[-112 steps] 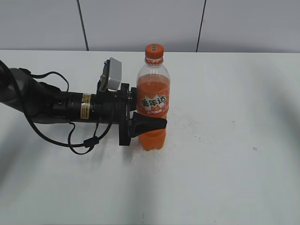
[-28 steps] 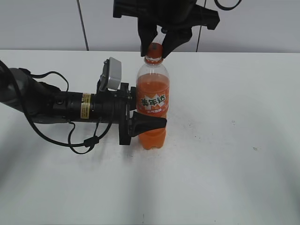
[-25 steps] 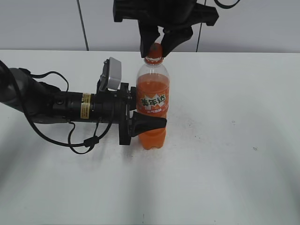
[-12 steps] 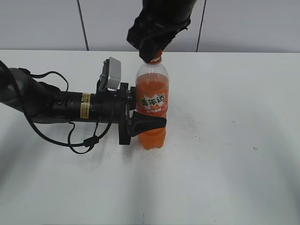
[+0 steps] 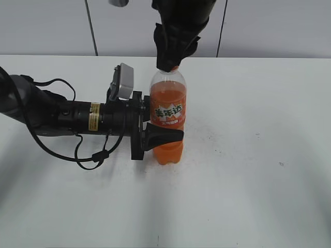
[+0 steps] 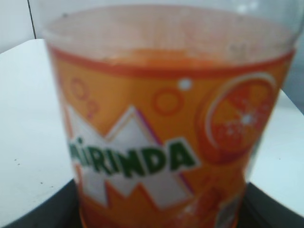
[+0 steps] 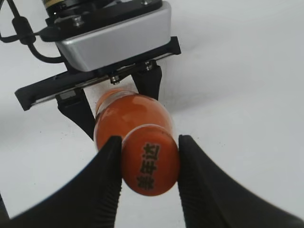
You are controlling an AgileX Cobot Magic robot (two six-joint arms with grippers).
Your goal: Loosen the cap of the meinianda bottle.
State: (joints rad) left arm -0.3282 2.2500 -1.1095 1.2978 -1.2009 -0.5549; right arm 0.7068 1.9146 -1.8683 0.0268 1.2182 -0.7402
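The meinianda bottle (image 5: 168, 116) stands upright on the white table, full of orange drink. My left gripper (image 5: 158, 138) lies level from the left and is shut on the bottle's lower body; the left wrist view is filled by the bottle's label (image 6: 156, 156). My right gripper (image 5: 170, 59) comes down from above and covers the bottle's top in the exterior view. In the right wrist view its two black fingers (image 7: 104, 185) press both sides of the orange cap (image 7: 150, 161), which bears dark characters on top.
The white table (image 5: 248, 155) stretches around the bottle, with a grey panelled wall behind. The left arm and its cables (image 5: 62, 124) lie along the table's left side. The left wrist camera housing (image 7: 111, 35) shows beyond the bottle.
My right gripper came down over the bottle's top, closed on the cap and turned about it. The left gripper and the bottle have stayed in place.
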